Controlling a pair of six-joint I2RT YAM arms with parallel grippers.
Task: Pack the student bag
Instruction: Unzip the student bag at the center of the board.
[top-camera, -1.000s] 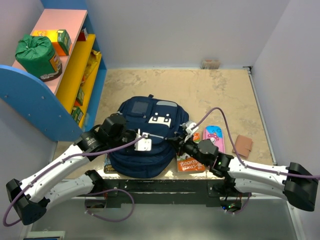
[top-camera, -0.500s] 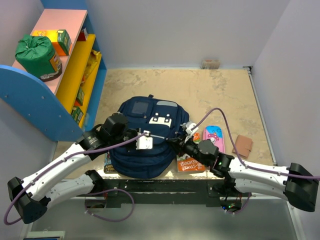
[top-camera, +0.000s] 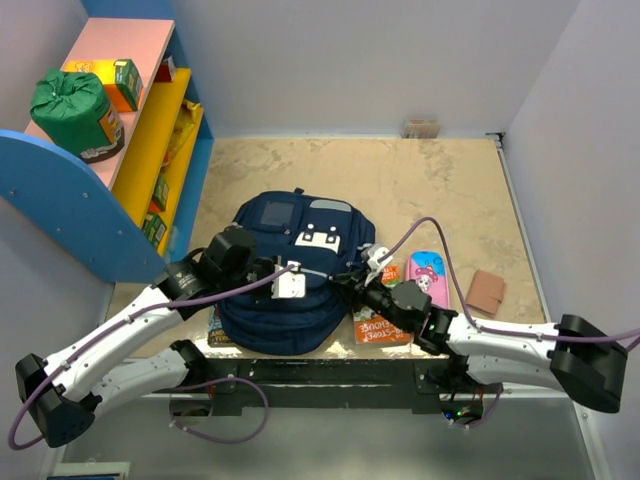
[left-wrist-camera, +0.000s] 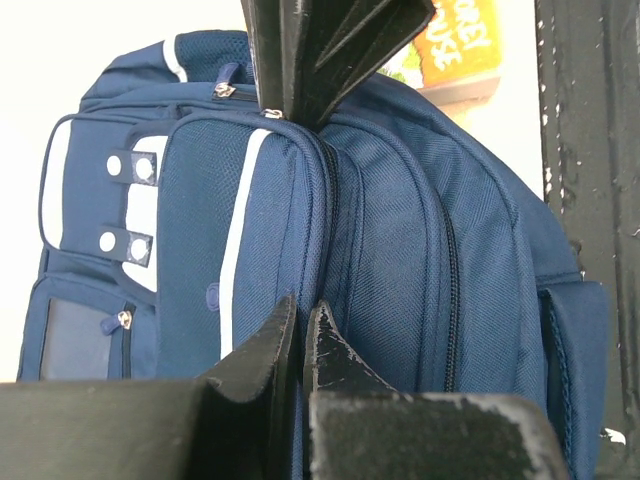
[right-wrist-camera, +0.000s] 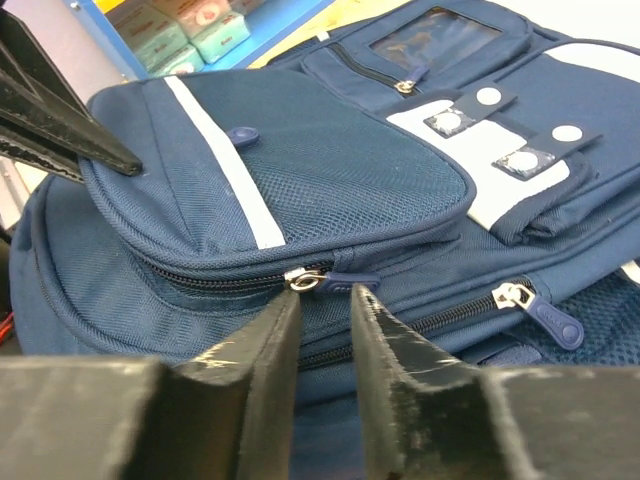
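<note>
Right tool (right-wrist-camera: 323, 298) narrowly parted around the metal zipper slider (right-wrist-camera: 301, 281) on the woven navy student bag (right-wrist-camera: 330, 170)

You have the bag (top-camera: 285, 325) at the near middle of the bench (top-camera: 430, 180). The shelf (top-camera: 165, 130) stands to its left, a sack (top-camera: 70, 100) on top. To the bag's right lie a book (top-camera: 378, 328), a case (top-camera: 430, 272), then a wallet (top-camera: 487, 291).

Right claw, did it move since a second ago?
Yes. The right claw slid a little left, away from the pink pencil case and further over the student bag.
</note>
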